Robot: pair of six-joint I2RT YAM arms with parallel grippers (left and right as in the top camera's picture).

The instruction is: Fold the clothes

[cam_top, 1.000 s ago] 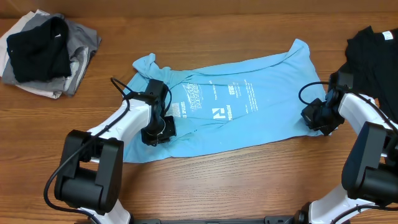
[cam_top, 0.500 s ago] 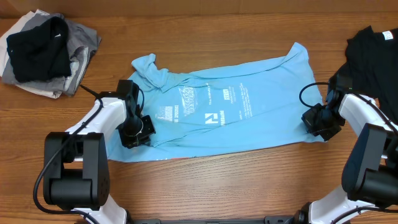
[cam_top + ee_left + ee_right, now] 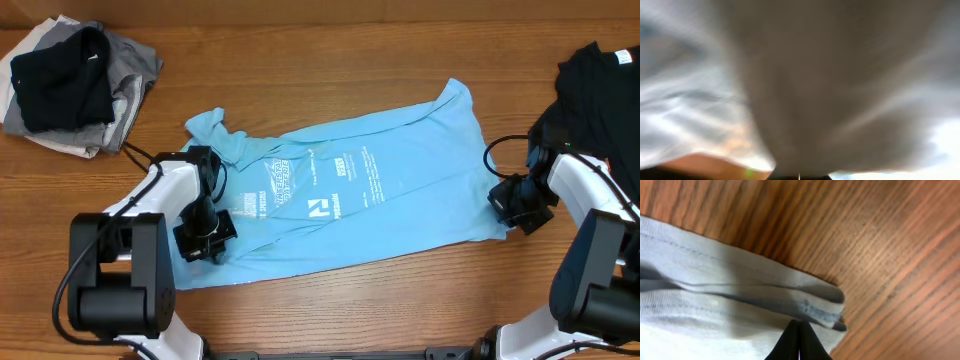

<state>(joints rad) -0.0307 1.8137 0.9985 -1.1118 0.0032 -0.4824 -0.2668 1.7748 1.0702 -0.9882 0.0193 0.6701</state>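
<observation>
Light blue shirt (image 3: 350, 195) lies lengthwise between my claws: left gripper (image 3: 205, 238) pinching its near left edge, right gripper (image 3: 515, 205) pinching its right-end corner.

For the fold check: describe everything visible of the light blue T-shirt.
The light blue T-shirt lies spread and wrinkled, slanting across the wooden table, white print facing up near its middle. It looks like soft thin knit. A sleeve bunches at the upper left. The left gripper is shut on its lower-left edge, the right gripper on its doubled-over right hem.
</observation>
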